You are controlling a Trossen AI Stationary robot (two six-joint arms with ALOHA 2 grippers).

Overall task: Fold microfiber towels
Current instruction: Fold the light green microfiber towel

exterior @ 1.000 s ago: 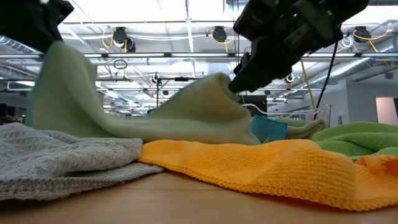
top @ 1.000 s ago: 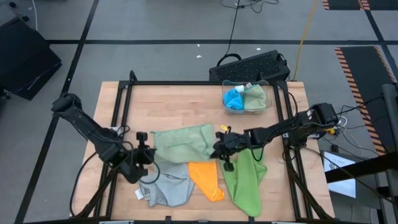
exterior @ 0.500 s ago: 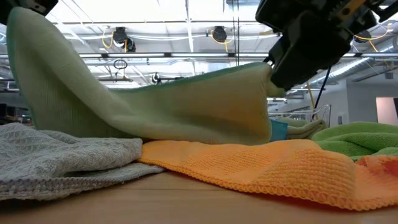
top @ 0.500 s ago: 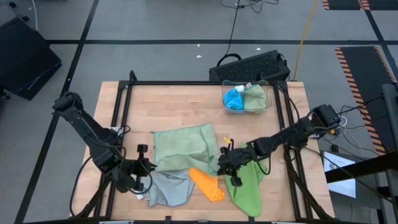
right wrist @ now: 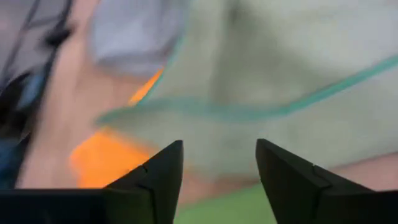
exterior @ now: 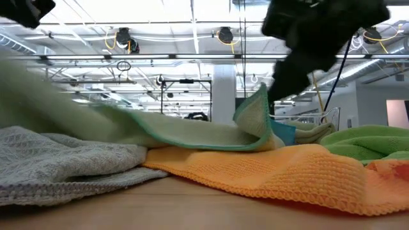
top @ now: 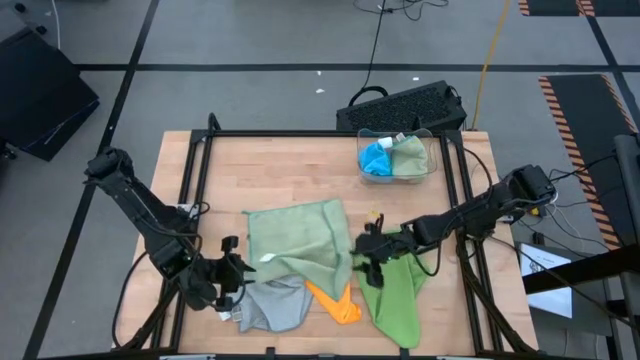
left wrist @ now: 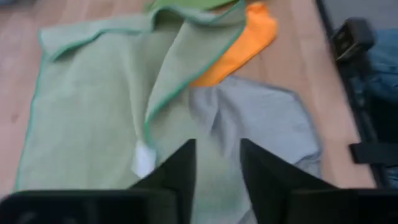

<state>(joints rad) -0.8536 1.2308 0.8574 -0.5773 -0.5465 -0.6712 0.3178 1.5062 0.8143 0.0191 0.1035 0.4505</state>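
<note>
A sage green microfiber towel (top: 295,240) lies spread in the middle of the table. Its near edge (exterior: 192,131) rests on a grey towel (top: 268,305) and an orange towel (top: 338,302). A lime green towel (top: 395,295) lies to the right of them. My left gripper (top: 235,272) stands open just off the sage towel's near left corner, where a white tag (left wrist: 144,162) shows. My right gripper (top: 362,262) stands open by its near right corner (right wrist: 280,62). Neither holds anything between its fingers.
A clear bin (top: 397,155) at the back right holds a blue and a pale green cloth. A black case (top: 405,105) lies beyond the table's far edge. Black frame rails (top: 195,170) run along the table's left and right sides. Bare wood shows at the far left.
Both grippers drew the sage towel's lifted near edge toward the table's near edge, then opened and let go. That edge, held high and taut half a second ago, has dropped onto the grey and orange towels. The towel's far part stayed flat on the table.
</note>
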